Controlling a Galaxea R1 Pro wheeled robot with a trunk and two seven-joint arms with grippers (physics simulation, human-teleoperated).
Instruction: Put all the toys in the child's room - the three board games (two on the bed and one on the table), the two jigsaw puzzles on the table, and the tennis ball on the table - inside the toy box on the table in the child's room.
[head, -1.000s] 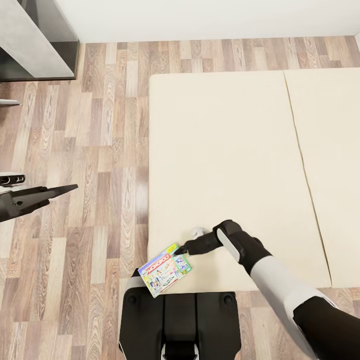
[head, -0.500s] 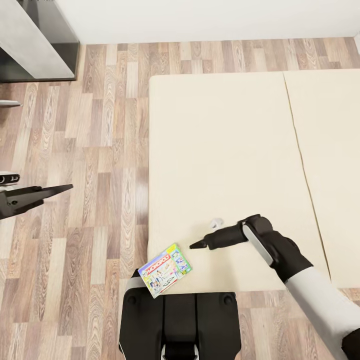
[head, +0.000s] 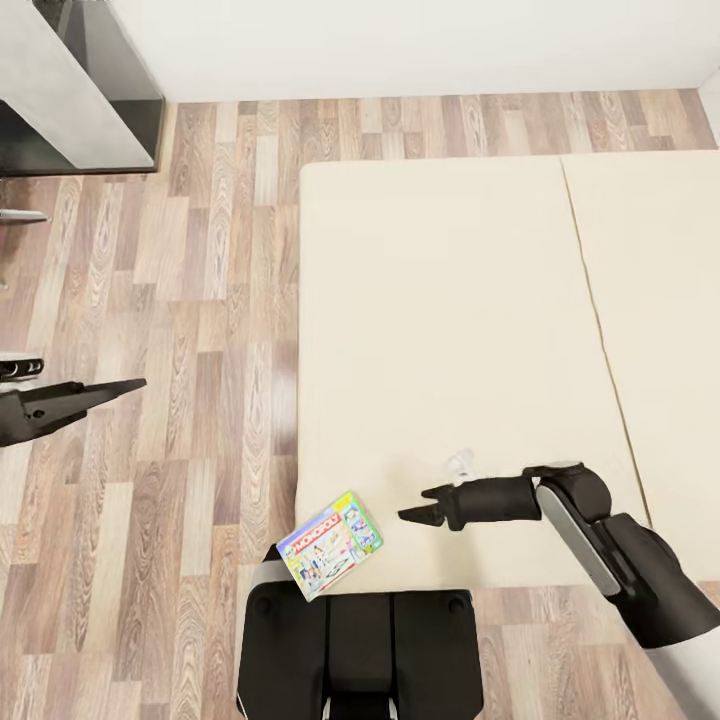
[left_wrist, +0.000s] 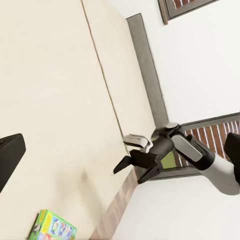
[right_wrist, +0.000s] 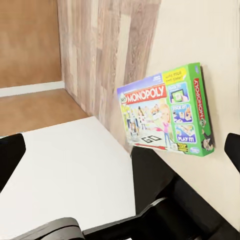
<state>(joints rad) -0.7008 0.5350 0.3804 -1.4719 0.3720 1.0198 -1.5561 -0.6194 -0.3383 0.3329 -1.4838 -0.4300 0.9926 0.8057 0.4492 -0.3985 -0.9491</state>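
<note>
Cream bed (head: 450, 300), green-edged Monopoly board game (head: 330, 543) at its corner, empty right claw (head: 418, 516) parted nearby.

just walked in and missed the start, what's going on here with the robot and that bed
The robot stands at the foot of the bed, where a Monopoly board game lies at the near corner, overhanging the edge. The right tool is open and empty, off to the side of the box and not touching it. The left tool hangs over the wood floor, holding nothing. The game is not yet picked up.
</note>
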